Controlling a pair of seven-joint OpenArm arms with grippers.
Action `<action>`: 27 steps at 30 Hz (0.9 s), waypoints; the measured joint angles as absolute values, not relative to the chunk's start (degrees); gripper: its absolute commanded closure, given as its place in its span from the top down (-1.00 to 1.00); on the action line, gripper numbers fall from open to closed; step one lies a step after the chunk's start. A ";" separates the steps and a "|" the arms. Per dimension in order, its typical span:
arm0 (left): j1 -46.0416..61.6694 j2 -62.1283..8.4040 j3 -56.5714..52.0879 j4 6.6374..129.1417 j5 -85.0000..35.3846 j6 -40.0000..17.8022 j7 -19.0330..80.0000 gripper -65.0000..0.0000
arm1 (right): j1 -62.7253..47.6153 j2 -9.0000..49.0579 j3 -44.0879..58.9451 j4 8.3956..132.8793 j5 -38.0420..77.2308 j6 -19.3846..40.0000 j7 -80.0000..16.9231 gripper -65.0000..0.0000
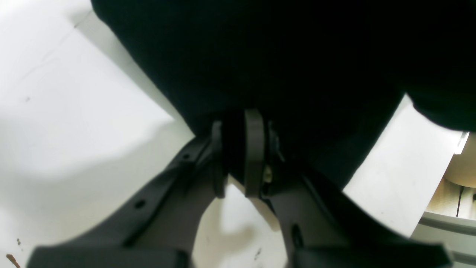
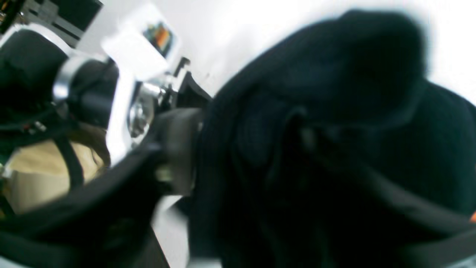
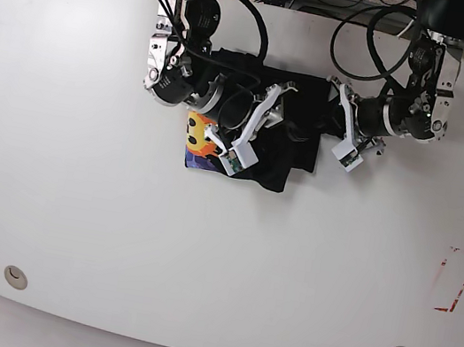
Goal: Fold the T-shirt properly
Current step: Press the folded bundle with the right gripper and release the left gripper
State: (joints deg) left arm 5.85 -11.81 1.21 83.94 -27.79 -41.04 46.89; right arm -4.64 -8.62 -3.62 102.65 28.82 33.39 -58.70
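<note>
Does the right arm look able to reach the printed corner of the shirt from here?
Probably yes: the right gripper hangs just above the T-shirt, and the print lies uncovered beside that arm.

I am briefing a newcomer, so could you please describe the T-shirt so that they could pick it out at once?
Look at the far middle of the white table, between the two robot arms. The T-shirt lies bunched there as a black heap. It is the only cloth on the table, with an orange-yellow face print at one edge.
</note>
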 measured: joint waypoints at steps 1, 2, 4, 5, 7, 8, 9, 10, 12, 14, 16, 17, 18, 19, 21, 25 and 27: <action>5.85 -11.81 1.21 83.94 -27.77 -41.04 46.94 -0.82 | -4.60 -8.64 -3.62 102.65 28.73 33.10 -58.70 0.29; 5.85 -11.81 1.21 83.94 -27.77 -41.04 46.94 -0.82 | -4.60 -8.60 -3.60 102.65 28.73 32.97 -58.67 0.32; 5.85 -11.81 1.21 83.94 -27.77 -41.04 46.94 -0.82 | -4.62 -8.56 -3.60 102.69 28.71 32.73 -58.41 0.34; 5.85 -11.81 1.21 83.94 -27.77 -41.04 46.94 -0.82 | -4.62 -8.56 -3.60 102.78 28.69 32.67 -58.30 0.35; 5.85 -11.79 1.21 83.94 -27.79 -41.04 46.89 -0.82 | -4.67 -8.60 -3.62 103.33 28.71 32.34 -58.06 0.35; 5.85 -11.79 1.21 83.94 -27.79 -41.04 46.96 -0.82 | -4.71 -8.58 -3.66 103.83 28.69 32.36 -58.08 0.35; 5.85 -11.81 1.21 83.94 -27.79 -41.04 46.94 -0.81 | -4.80 -8.60 -3.70 104.33 28.51 32.38 -58.06 0.35; 5.85 -11.79 1.23 83.94 -27.79 -41.04 46.96 -0.81 | -4.84 -8.60 -3.70 105.03 28.51 32.40 -58.04 0.35; 5.85 -11.81 1.21 83.94 -27.79 -41.04 46.94 -0.81 | -5.30 -8.60 -3.70 106.45 28.56 32.45 -58.02 0.35; 5.82 -11.81 1.21 83.94 -27.79 -41.04 47.07 -0.81 | -6.28 -8.56 -3.57 108.16 28.71 32.53 -57.47 0.35; 5.85 -11.79 1.21 83.94 -27.79 -41.04 47.03 -0.81 | -7.18 -8.14 -3.55 110.04 28.77 32.56 -57.25 0.35; 5.85 -11.79 1.21 83.94 -27.79 -41.04 47.05 -0.80 | -7.53 -7.77 -3.53 110.78 28.75 32.58 -57.28 0.35; 5.85 -11.81 1.21 83.94 -27.79 -41.06 47.05 -0.80 | -7.73 -7.46 -3.44 111.39 28.82 32.69 -57.25 0.35; 5.85 -11.81 1.21 84.05 -27.79 -41.06 47.13 -0.78 | -7.79 -7.01 -3.36 111.68 28.80 32.86 -57.25 0.35; 5.89 -11.79 1.17 84.79 -27.49 -41.04 47.88 -0.67 | -7.81 -5.96 -3.29 111.81 28.77 32.88 -57.23 0.34; 6.33 -10.96 0.10 87.64 -26.63 -41.15 51.46 -0.39 | -8.78 -3.75 -1.83 111.83 28.77 32.99 -56.90 0.34; 6.81 -10.11 -1.19 88.71 -27.29 -41.12 52.82 -0.21 | -9.43 -3.01 -1.78 111.81 28.38 33.06 -56.29 0.31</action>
